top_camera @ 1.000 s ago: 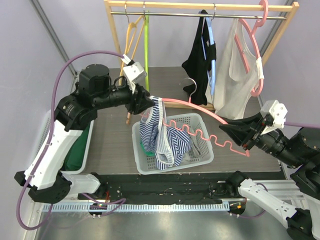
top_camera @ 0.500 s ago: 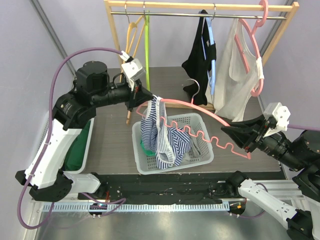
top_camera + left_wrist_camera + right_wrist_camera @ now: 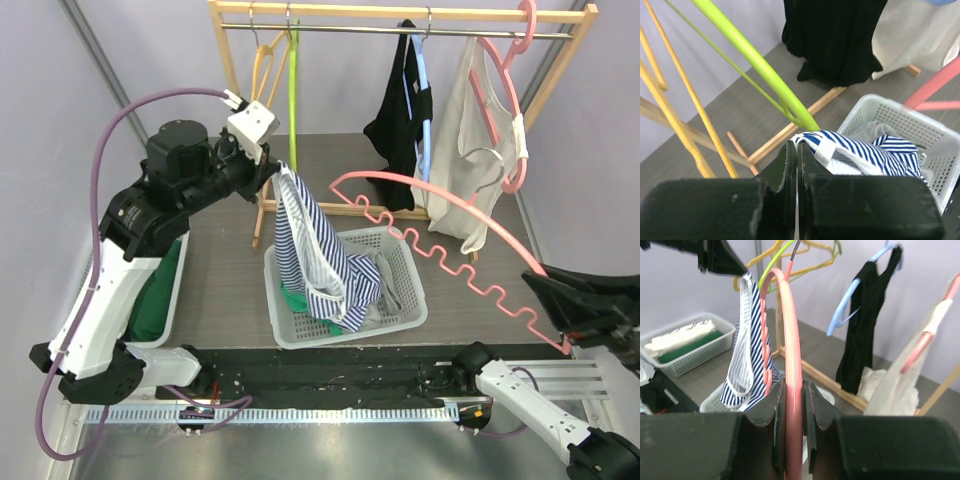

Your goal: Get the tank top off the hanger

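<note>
Overhead camera looks down from behind; both close-in wrist cameras also catch the striped tank top [image 3: 312,250].

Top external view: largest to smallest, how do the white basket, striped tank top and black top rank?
1. White basket.
2 and 3. Striped tank top and black top cover similar areas; the striped one hangs nearer the camera, so I won't rank them.
</note>
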`<action>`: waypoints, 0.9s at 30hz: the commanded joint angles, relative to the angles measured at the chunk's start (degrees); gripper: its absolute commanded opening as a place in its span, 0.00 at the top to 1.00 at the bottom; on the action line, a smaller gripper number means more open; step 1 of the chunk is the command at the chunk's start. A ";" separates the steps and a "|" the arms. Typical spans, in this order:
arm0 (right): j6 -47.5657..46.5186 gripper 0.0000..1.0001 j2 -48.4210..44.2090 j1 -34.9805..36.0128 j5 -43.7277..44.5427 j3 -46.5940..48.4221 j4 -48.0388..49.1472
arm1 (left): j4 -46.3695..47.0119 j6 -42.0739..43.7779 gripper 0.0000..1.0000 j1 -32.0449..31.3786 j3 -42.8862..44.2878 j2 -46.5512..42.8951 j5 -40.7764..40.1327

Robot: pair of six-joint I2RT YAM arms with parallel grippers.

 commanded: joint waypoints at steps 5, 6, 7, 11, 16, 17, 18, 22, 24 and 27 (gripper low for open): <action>-2.36 0.99 1.39 -1.66 4.50 2.06 4.95 | 2.51 -0.93 1.00 -0.68 -6.02 -1.05 6.05; -2.71 0.99 1.91 -1.84 5.64 0.66 5.93 | 2.42 -1.02 1.00 -1.21 -6.38 -0.88 8.76; -2.88 0.99 2.62 -2.19 6.69 -0.05 6.90 | 1.98 -1.11 1.00 -1.91 -6.73 -0.88 10.26; -3.94 0.99 8.93 -2.98 12.41 -0.86 10.24 | 1.10 -1.46 1.00 -5.43 -8.93 -0.44 14.23; -3.77 0.99 17.90 -2.98 14.88 1.52 14.72 | 0.57 1.43 0.99 -11.31 -15.07 0.97 12.74; -3.24 0.99 19.05 -2.98 14.79 3.00 15.34 | 0.66 2.13 0.98 -11.93 -16.13 1.23 11.52; -2.63 0.99 20.36 -2.98 14.79 3.54 15.69 | 0.74 2.66 0.93 -12.46 -17.18 1.84 10.55; -0.34 0.99 25.11 -2.98 19.25 5.91 15.61 | 6.80 9.67 1.00 -16.06 -25.43 3.34 -4.10; 0.01 0.99 26.61 -3.07 20.85 8.02 14.56 | 10.57 11.54 1.00 -16.33 -27.38 4.74 -11.24; 0.54 0.99 28.81 -2.98 22.70 10.05 12.62 | 11.12 12.42 0.92 -16.33 -29.49 6.24 -11.09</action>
